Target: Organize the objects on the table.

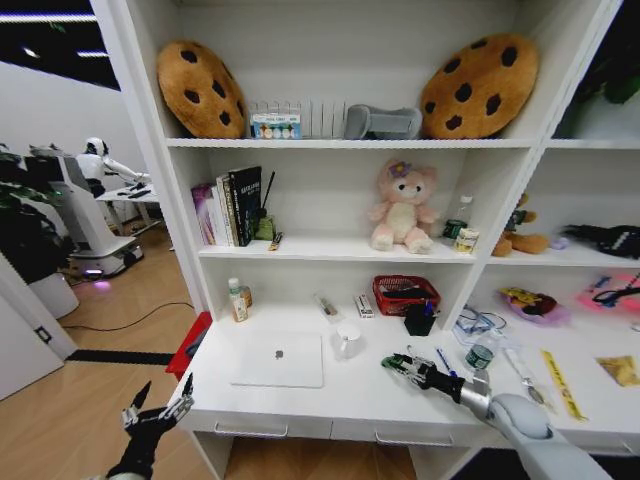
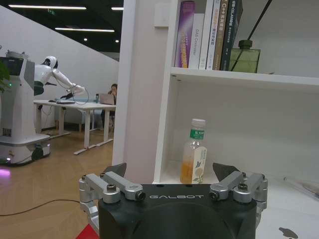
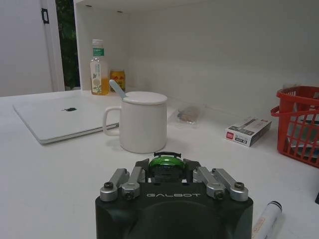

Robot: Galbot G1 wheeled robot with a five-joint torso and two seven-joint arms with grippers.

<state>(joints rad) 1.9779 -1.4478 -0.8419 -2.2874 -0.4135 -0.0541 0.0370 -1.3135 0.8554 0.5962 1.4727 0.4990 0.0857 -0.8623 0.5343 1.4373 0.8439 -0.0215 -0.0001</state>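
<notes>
My right gripper [image 1: 398, 363] hovers low over the white table [image 1: 360, 390], right of centre, shut on a tiny green toy car [image 3: 166, 162]. Just beyond it stands a white mug [image 3: 143, 122] with a lid and spoon. The thin silver laptop [image 1: 278, 360] lies closed on the table's left half. A blue pen [image 1: 445, 361] lies beside my right wrist. My left gripper [image 1: 160, 410] hangs open with nothing in it, off the table's front left corner and above its top. From the left wrist it faces a drink bottle [image 2: 194, 154] at the table's back left.
A red basket [image 1: 405, 293], a black pot [image 1: 420, 320] and a small box [image 3: 247, 132] stand at the back. A marker [image 3: 264, 219] lies by my right gripper. A water bottle [image 1: 480, 356] and a yellow ruler [image 1: 563, 383] lie further right. Shelves rise behind.
</notes>
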